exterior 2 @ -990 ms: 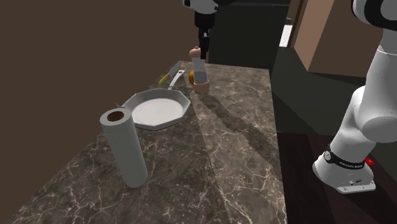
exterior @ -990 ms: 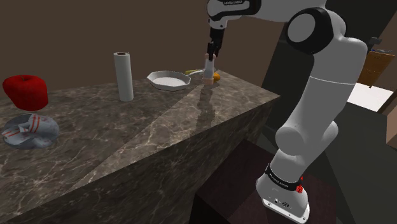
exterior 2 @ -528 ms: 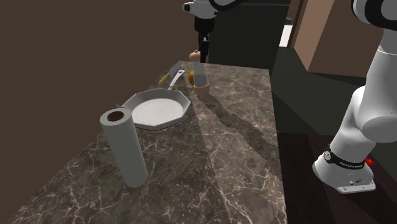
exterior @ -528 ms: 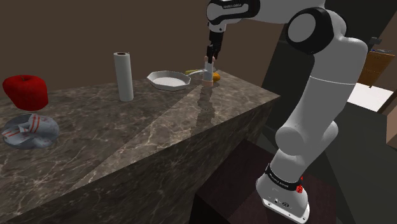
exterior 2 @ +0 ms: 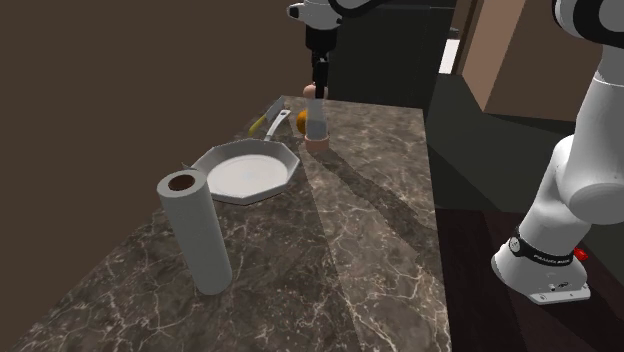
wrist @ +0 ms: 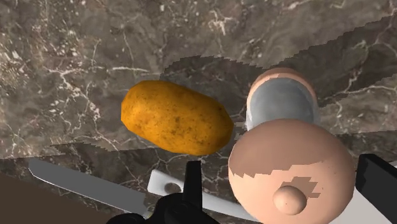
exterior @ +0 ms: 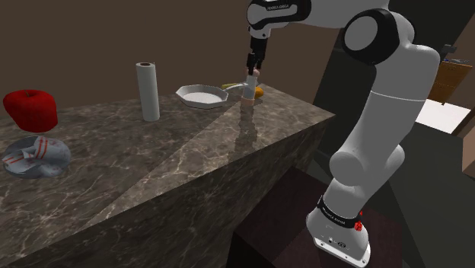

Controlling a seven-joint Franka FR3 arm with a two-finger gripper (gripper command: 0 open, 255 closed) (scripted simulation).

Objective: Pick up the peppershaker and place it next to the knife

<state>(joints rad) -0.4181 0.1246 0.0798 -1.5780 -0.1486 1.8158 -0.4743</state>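
The pepper shaker (exterior: 248, 90) (exterior 2: 316, 126), pinkish with a grey middle and a round knobbed top (wrist: 289, 172), stands upright on the dark marble counter (exterior 2: 380, 200). My gripper (exterior: 252, 67) (exterior 2: 320, 84) (wrist: 283, 181) hangs right above it, open, its fingers either side of the top with a small gap on each side. The knife (wrist: 83, 184) (exterior 2: 274, 112) lies just behind the shaker, grey blade flat on the counter. An orange-brown potato (wrist: 175, 118) (exterior 2: 301, 122) rests between knife and shaker.
A white octagonal plate (exterior 2: 215, 185) (exterior: 185, 96) sits beside the knife. A paper towel roll (exterior: 148, 91) (exterior 2: 195, 230) stands farther along. A red apple (exterior: 30, 109) and a grey bundle (exterior: 34, 156) lie at the shoulder view's left. The counter's edge (exterior: 304, 126) drops off near the stand.
The shaker has come down a little and now stands on the counter. The fingers have parted from its top.
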